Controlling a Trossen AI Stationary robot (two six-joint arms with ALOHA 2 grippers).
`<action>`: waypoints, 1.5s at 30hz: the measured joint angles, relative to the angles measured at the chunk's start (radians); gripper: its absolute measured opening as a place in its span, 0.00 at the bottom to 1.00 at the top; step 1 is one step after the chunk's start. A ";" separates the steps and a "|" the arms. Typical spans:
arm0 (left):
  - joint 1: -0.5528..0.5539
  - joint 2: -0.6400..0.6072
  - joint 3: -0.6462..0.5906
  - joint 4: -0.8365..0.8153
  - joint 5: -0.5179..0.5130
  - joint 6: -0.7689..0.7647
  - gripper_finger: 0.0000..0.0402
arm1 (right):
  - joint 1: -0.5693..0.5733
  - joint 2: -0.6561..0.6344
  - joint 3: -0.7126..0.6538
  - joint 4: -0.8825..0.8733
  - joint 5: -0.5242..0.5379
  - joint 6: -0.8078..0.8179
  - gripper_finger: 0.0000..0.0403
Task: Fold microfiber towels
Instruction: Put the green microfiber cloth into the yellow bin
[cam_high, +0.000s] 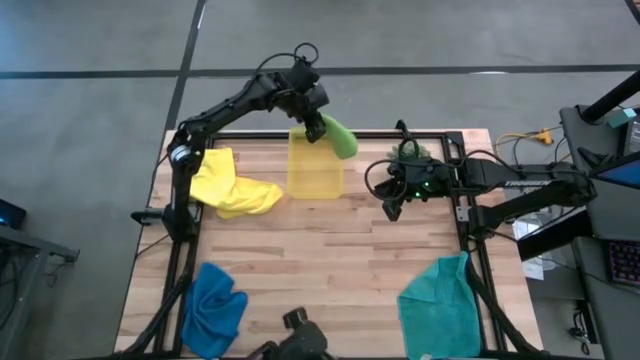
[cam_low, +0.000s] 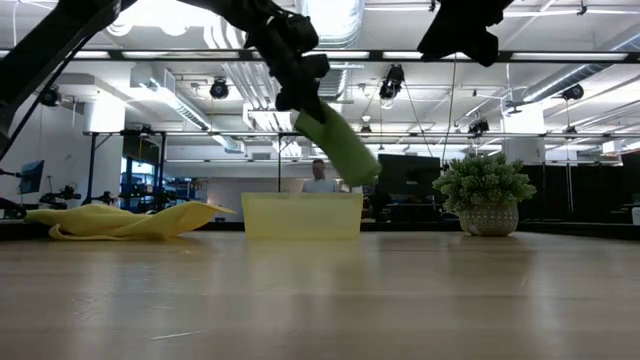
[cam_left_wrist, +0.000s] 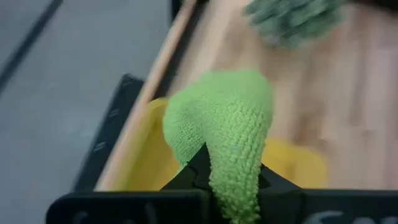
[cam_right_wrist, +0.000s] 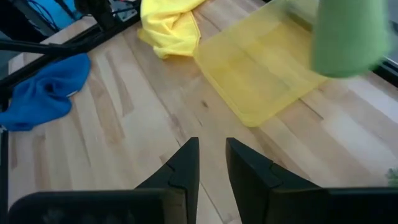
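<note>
At the near edge of the bench (cam_high: 320, 270) the royal blue towel (cam_high: 215, 305) and the teal towel (cam_high: 437, 300) lie rumpled at opposite corners, both unfolded. Farther in, the right pincer (cam_high: 392, 207) hovers over bare wood near the small plant (cam_high: 412, 152), its arm reaching in level from the right side, fingers a little apart with nothing between them. The yellow towel (cam_high: 232, 185) lies crumpled on the left, just beside the translucent bin (cam_high: 315, 168). At the far edge the left arm stretches up and over, and the left pincer (cam_high: 318, 125) is clamped on the lime green towel (cam_high: 341, 135), which hangs as a rolled bundle above the bin's far right corner. This looks like the stowing step: a finished cloth carried to the bin. The next move probably calls for lowering the bundle inside the bin's walls before releasing, so it stays folded.
</note>
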 joint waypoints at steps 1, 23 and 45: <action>0.010 0.000 0.000 -0.010 -0.046 0.022 0.00 | 0.000 0.000 0.000 0.000 0.000 -0.001 0.19; -0.057 0.141 -0.045 -0.058 -0.648 0.166 0.00 | 0.003 0.000 0.006 0.012 -0.066 -0.043 0.17; -0.225 0.153 -0.210 -0.171 -0.603 -0.004 0.00 | 0.013 0.000 0.003 0.005 -0.072 -0.046 0.16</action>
